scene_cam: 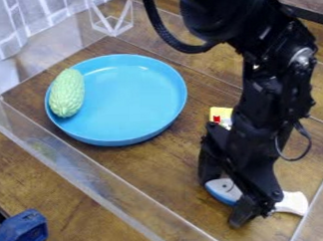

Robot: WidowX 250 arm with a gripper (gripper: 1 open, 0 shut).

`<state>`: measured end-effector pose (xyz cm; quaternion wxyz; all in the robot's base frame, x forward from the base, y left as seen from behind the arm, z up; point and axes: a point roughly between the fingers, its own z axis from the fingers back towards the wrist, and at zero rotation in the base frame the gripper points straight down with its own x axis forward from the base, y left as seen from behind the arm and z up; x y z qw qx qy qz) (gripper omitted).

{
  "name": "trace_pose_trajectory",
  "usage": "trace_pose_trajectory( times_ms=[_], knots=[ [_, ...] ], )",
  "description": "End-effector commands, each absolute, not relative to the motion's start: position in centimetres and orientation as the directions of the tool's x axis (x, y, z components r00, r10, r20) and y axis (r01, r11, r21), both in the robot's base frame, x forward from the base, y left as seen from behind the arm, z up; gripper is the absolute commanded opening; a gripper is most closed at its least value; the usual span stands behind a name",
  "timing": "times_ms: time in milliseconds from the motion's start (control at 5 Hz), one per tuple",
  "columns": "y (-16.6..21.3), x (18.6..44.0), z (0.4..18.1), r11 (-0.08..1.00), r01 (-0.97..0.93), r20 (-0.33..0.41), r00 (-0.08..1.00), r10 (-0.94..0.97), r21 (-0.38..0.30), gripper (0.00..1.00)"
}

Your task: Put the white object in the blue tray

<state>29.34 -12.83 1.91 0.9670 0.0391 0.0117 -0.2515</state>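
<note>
The blue tray (117, 98) is a wide round plate at the left of the wooden table. The white object (288, 201) lies at the lower right, only its tail end and a small piece by the fingers showing past the arm. My black gripper (230, 197) points straight down over it, low to the table, with its fingers standing wide on either side of the toy's body. The jaws look open; I cannot tell whether they touch the toy.
A green oval textured object (66, 92) rests on the tray's left rim. A yellow block (219, 115) peeks out behind the arm. A clear wall (87, 185) runs along the table's front edge. A blue plastic part sits at the bottom left.
</note>
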Motion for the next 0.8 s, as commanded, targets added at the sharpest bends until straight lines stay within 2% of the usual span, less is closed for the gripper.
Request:
trace_pose_trajectory(
  times_ms=[0, 200, 400, 600],
  knots=[
    [-13.01, 30.23, 2.28, 0.870, 0.487, -0.005, 0.873, -0.488, 0.074, 0.00],
    [-12.75, 30.19, 2.21, 0.876, 0.479, 0.001, 0.877, -0.480, 0.063, 0.00],
    [-12.66, 30.08, 2.13, 0.880, 0.472, 0.006, 0.881, -0.473, 0.048, 1.00],
    [-12.64, 30.00, 2.21, 0.884, 0.467, 0.018, 0.884, -0.467, 0.024, 1.00]
  ],
)
